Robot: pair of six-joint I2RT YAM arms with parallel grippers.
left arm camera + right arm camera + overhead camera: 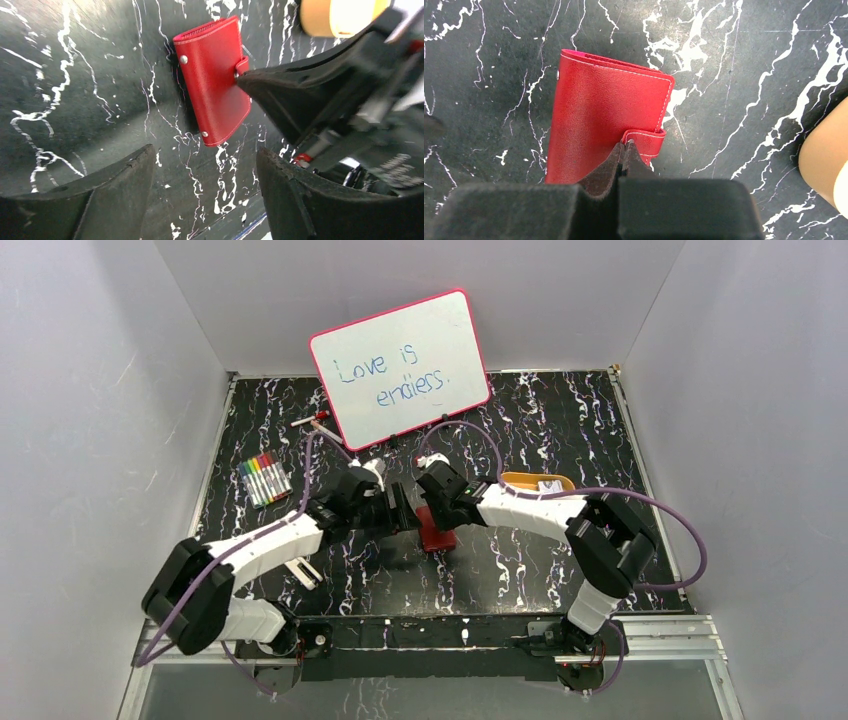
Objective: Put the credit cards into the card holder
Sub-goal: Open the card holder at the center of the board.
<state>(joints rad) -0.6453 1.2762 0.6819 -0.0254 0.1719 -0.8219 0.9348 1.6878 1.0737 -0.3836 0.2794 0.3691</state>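
The card holder [438, 532] [212, 80] [599, 125] is a small red wallet lying closed and flat on the black marbled table. My right gripper [431, 508] [626, 145] is shut, its tips pinching the edge of the holder's snap tab [646, 140]. In the left wrist view those right fingertips [250, 82] meet the tab from the right. My left gripper [403, 510] [205, 155] hangs open just beside the holder with nothing between its fingers. A whitish card [549, 485] lies in the tray, and another pale striped card [303, 572] lies by the left arm.
A yellow-orange oval tray [520, 478] [320, 20] [819, 155] sits right of the holder. A pink-framed whiteboard [400, 365] stands at the back. A pack of coloured markers [265, 478] lies at the left. White walls close in the table.
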